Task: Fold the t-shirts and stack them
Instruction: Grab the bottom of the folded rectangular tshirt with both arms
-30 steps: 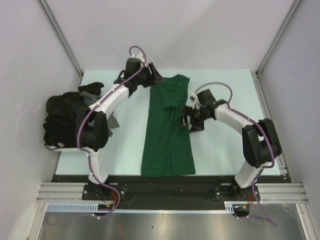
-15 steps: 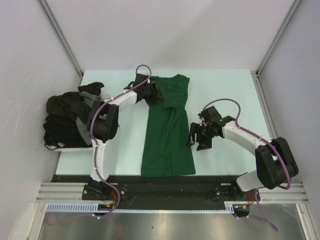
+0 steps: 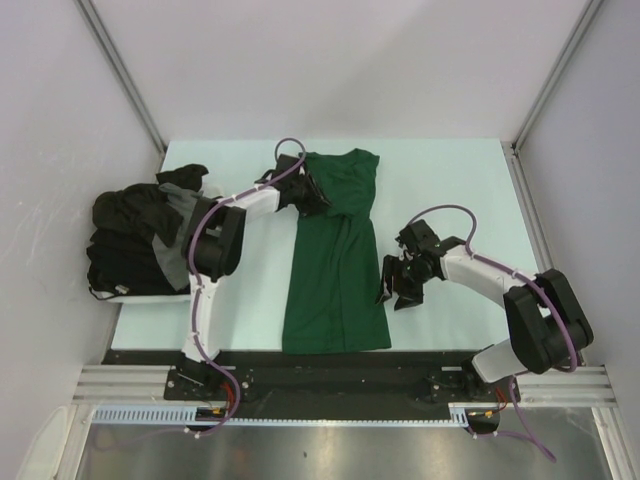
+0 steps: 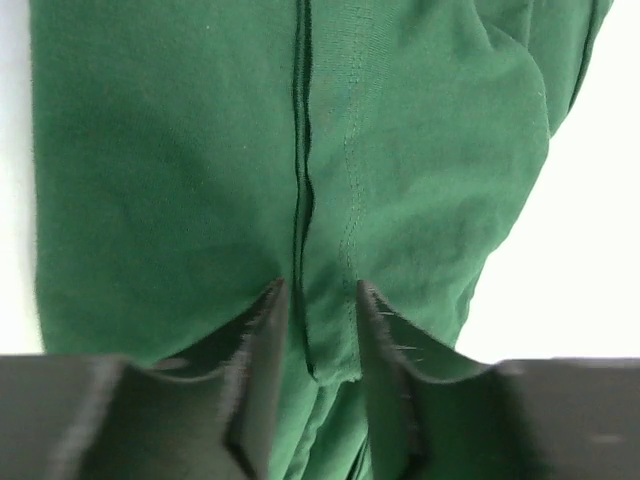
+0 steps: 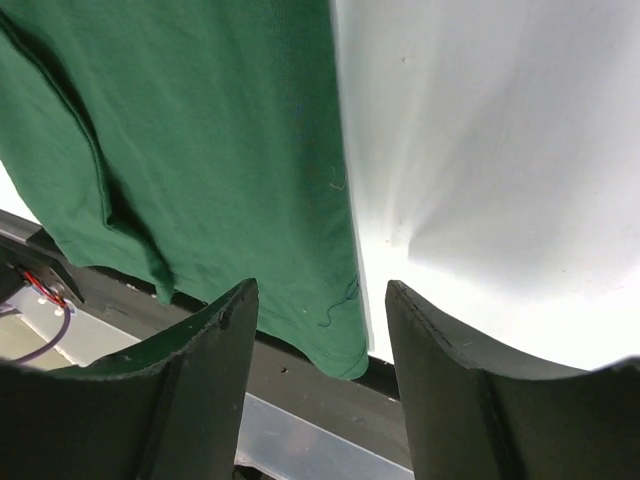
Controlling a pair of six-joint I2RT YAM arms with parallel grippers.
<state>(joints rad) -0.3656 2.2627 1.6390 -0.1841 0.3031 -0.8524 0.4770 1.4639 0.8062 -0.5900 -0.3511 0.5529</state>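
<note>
Green cotton tee (image 3: 335,265) lies middle of table (image 3: 455,180), folded lengthwise into long strip, collar end far, hem at near edge. Soft, light, floppy stuff, zero stiffness. I reckon layers slide apart if I pinch only top one, so best hold is folded side edges, through all layers. Left gripper (image 4: 318,335) half spread, straddling seam ridge up near shoulder, nothing clamped that I can see. Right gripper (image 5: 320,310) spread wide over right edge near hem, holding nothing. Black and grey tees (image 3: 130,240) heaped at left edge.
</note>
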